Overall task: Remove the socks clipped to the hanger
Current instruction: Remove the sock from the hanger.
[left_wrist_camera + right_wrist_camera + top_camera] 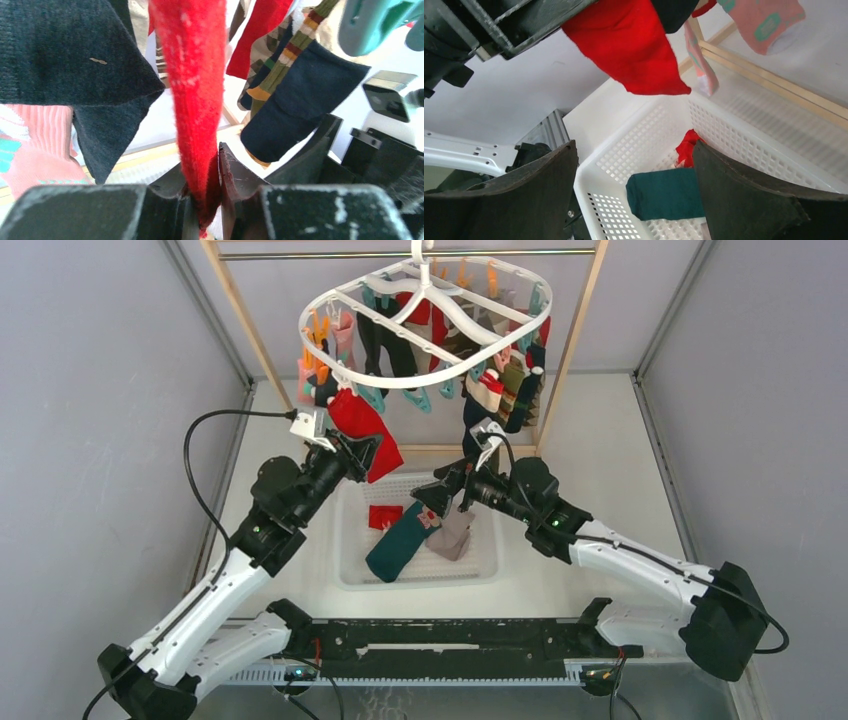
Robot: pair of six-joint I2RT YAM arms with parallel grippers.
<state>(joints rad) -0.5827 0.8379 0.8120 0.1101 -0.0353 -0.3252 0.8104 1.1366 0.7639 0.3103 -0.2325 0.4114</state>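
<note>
The white oval hanger (330, 302) hangs from the rack bar at the top, with several mixed-colour socks (505, 380) clipped round it. My left gripper (362, 452) is shut on a red sock (366, 430) that hangs from the hanger's left front; in the left wrist view the red sock (197, 90) runs down between the fingertips (232, 170). My right gripper (432, 496) is open and empty above the white mesh basket (352, 540), which holds a dark teal sock (666, 194), a red sock (686, 147) and a grey one (455, 532).
The wooden rack frame (570, 350) stands behind the basket with its lower rail (774, 82) beside it. Grey walls close in both sides. A black rail (450, 635) runs along the near edge between the arm bases. A pink sock (764, 20) hangs overhead.
</note>
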